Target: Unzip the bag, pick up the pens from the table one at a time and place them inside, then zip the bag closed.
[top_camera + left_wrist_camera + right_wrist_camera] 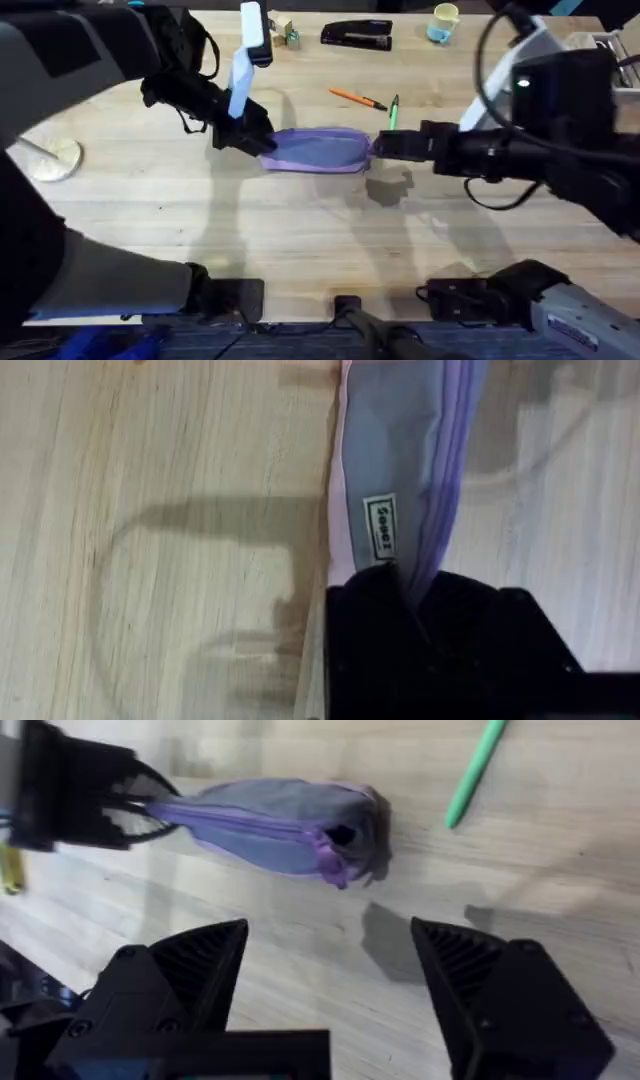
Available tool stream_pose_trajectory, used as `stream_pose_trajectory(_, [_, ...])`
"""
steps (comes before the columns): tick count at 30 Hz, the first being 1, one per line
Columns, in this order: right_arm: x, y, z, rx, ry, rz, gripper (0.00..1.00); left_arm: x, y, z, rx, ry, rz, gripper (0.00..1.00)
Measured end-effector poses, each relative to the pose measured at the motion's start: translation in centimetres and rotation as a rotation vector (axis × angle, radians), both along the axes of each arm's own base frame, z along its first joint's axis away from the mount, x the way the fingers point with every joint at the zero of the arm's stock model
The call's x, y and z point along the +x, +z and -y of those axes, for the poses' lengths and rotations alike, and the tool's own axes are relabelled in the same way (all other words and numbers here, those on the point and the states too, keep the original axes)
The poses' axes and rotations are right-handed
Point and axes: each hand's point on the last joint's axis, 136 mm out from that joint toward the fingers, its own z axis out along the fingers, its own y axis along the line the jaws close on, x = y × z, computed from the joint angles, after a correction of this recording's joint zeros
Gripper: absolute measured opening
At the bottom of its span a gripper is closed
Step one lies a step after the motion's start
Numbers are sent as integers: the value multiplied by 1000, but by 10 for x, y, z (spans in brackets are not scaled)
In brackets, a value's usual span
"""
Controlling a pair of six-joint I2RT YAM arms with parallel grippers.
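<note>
We saw the bag (318,150) held up at its left end over the tabletop (300,240), near the middle, with its long side running from left to right. The left tool (262,142) had its fingers pinched together on the left end of the bag. In the left wrist view the black fingers (400,610) were squeezed on the purple cloth right by the little white label (381,526). We thought it held that end so the bag would not slide when the zipper got pulled. The right tool (378,147) sat just beside the other end of the bag. In the right wrist view its two fingers (190,970) were wide apart with nothing between them, and the bag (280,825) lay a little way in front of them. That end of the bag looked bunched up and dark, and it might have been the zipper pull, but it was too blurry for us to be sure. We could not tell if the zipper was open or shut either. We guessed the right tool was lined up there to grab the pull and drag it along the top. The orange pen (356,98) and the green pen (393,112) lay on the tabletop just behind the bag, close to each other, so no pen was inside yet. A black stapler (357,36) and a small cup (442,22) stood far back, out of the way.
</note>
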Motion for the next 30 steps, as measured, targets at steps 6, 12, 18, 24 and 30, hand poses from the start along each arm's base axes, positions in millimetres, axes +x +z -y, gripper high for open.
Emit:
stream_pose_trajectory(6, [7, -29, -9, -51, 52, -66, 997, 0, 0, 0, 0, 0, 0, 42])
stream_pose_trajectory(12, [18, -50, -22, -80, 114, -67, 996, 0, 0, 0, 0, 0, 0, 42])
stream_pose_trajectory(18, [34, -57, -28, -77, 124, -37, 942, 0, 0, 0, 0, 0, 0, 42])
stream_pose_trajectory(24, [42, -55, -32, -66, 126, -1, 733, 0, 0, 0, 0, 1, 0, 42])
stream_pose_trajectory(30, [41, -54, -34, -57, 133, -3, 356, 0, 0, 0, 0, 0, 0, 42])
